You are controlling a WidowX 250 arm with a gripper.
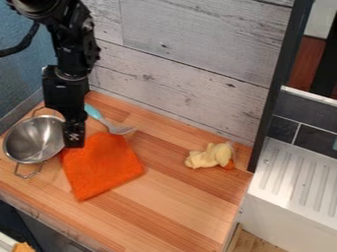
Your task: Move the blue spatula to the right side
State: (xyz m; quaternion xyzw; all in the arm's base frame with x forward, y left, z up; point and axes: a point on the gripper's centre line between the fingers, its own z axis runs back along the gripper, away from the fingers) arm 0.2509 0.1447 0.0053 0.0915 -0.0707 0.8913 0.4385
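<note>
The black gripper (74, 137) hangs down at the left of the counter, between the metal bowl and the orange cloth, its tip at the cloth's upper left edge. Behind and to the right of it lies the spatula (93, 112), its light blue handle toward the back wall and its greyish head angled to the front right. That head lies by the cloth's top edge. A gap separates the spatula's handle from the gripper's tip.
A metal bowl (31, 140) with wire handles stands at the far left. The orange cloth (102, 167) lies flat beside it. A pale yellow toy (211, 156) sits at the right, near the back wall. The counter (164, 211) ends at a white sink unit (289, 211).
</note>
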